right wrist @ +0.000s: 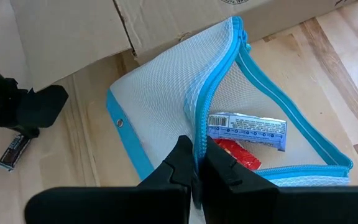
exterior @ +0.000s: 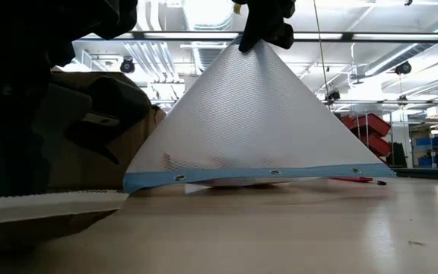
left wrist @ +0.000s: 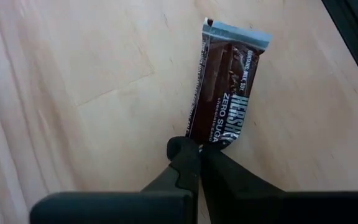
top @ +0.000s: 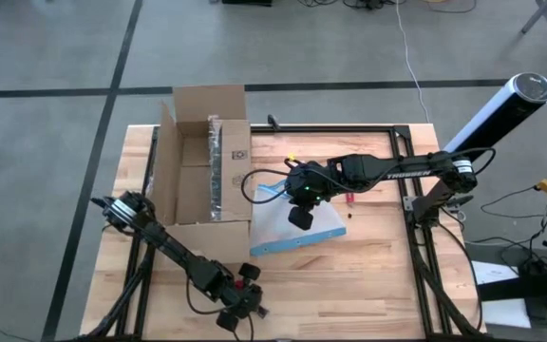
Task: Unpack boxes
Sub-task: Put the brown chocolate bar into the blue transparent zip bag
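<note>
Right gripper (right wrist: 197, 163) clamped on mesh pouch (right wrist: 166, 93), box (top: 202, 166) at 9 o'clock. Left gripper (left wrist: 194, 155) pinching chocolate bar (left wrist: 222, 93). Advice: lift slowly, keeping contents inside.

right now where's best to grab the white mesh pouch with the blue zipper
Grip the white mesh pouch with the blue zipper edge at its raised zipper edge, coming from above, as the right gripper does now. Pinched there it tents up, the mouth gapes, and the packets inside stay on the lower panel.
</note>
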`<act>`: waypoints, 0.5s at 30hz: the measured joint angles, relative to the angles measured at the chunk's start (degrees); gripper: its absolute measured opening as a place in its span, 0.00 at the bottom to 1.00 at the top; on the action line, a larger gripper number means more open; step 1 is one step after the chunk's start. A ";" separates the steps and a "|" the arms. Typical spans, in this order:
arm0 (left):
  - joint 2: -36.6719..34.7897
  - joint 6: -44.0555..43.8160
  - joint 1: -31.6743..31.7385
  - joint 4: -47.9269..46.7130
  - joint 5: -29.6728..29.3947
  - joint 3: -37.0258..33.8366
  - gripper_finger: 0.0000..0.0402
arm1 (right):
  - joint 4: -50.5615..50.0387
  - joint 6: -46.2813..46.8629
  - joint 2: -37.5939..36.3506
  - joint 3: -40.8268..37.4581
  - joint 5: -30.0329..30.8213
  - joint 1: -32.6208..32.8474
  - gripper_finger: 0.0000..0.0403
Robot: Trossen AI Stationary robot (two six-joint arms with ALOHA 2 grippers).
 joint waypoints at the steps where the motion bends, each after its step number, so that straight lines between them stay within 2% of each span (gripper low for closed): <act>1: -0.60 0.27 0.00 -0.45 0.00 0.00 0.00 | 0.01 0.00 0.00 0.00 0.00 0.00 0.00; 8: -7.06 2.18 0.00 -6.52 -2.63 1.83 0.00 | 0.00 -0.29 0.00 0.00 -0.03 0.00 0.00; 15: -12.76 6.57 0.15 -14.99 -10.57 7.64 0.00 | 0.00 -0.42 0.00 0.00 -0.05 -0.04 0.00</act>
